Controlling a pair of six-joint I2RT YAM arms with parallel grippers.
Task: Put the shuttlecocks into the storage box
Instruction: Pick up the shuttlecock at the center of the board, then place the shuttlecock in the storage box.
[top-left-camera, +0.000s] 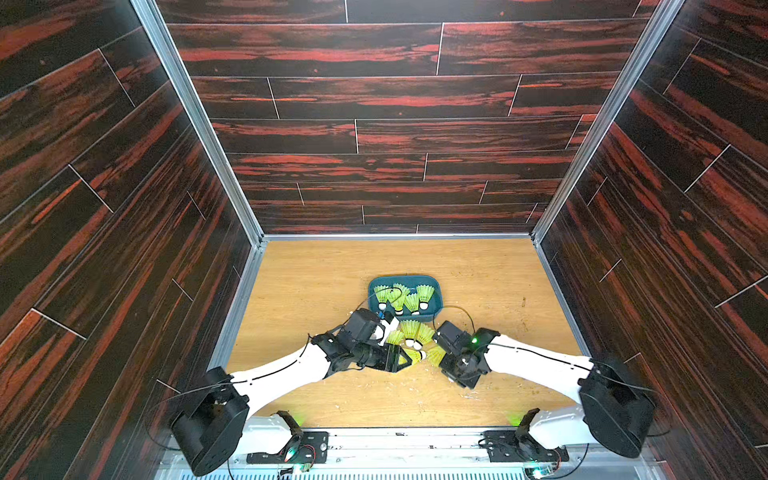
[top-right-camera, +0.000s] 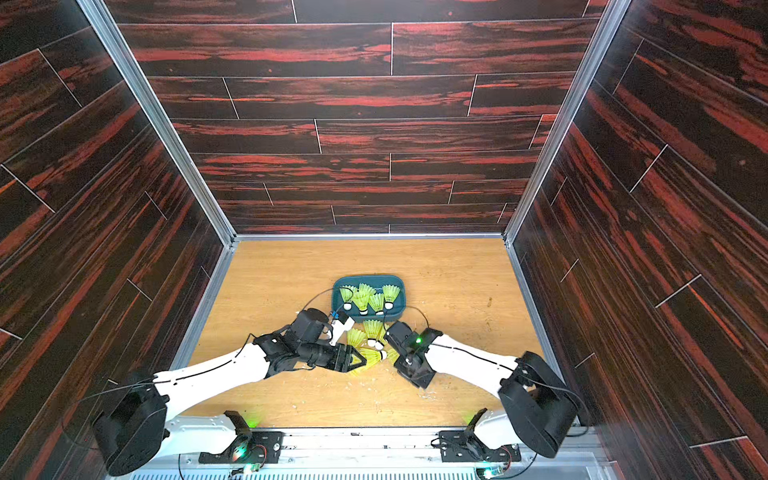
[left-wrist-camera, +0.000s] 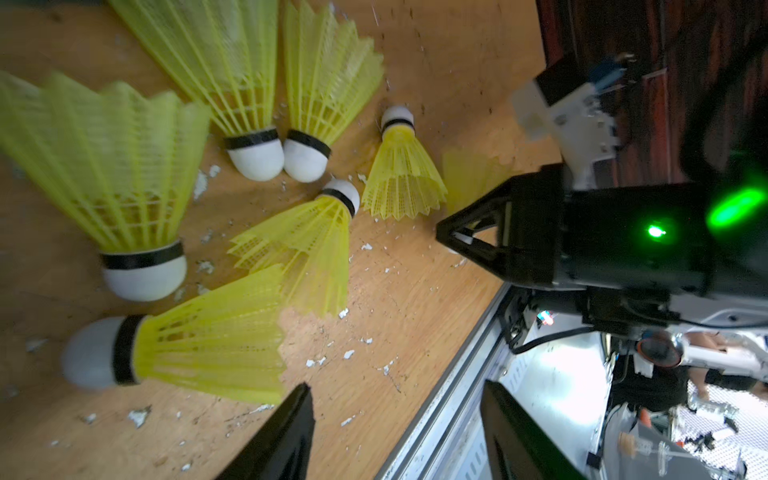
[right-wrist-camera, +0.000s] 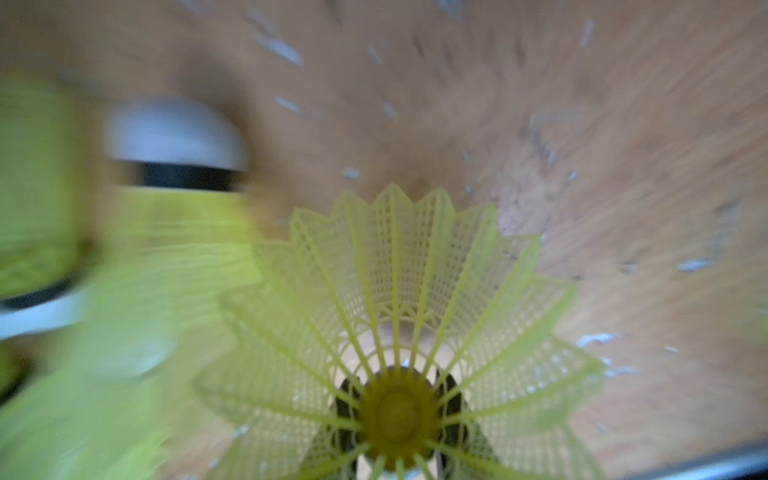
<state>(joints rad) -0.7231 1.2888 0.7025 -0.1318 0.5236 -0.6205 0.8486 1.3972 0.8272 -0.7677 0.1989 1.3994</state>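
Observation:
The teal storage box (top-left-camera: 434, 286) (top-right-camera: 400, 286) stands mid-table with several yellow-green shuttlecocks (top-left-camera: 399, 297) lying inside. Just in front of it, several loose shuttlecocks (top-left-camera: 415, 332) (top-right-camera: 372, 330) (left-wrist-camera: 124, 166) lie on the wood between my two grippers. My right gripper (right-wrist-camera: 397, 411) is shut on the cork end of one shuttlecock (right-wrist-camera: 395, 291) (top-left-camera: 435, 355), whose skirt flares toward the wrist camera. My left gripper (left-wrist-camera: 395, 399) (top-left-camera: 409, 361) is open with only bare wood between its fingers (left-wrist-camera: 286, 436), close beside a shuttlecock lying on its side (left-wrist-camera: 199, 340).
Dark wood-patterned walls (top-left-camera: 124, 208) close in the table on three sides. An aluminium rail (left-wrist-camera: 449, 395) runs along the front edge. White flecks (left-wrist-camera: 345, 353) litter the wood. Bare tabletop (top-left-camera: 311, 270) lies left and right of the box.

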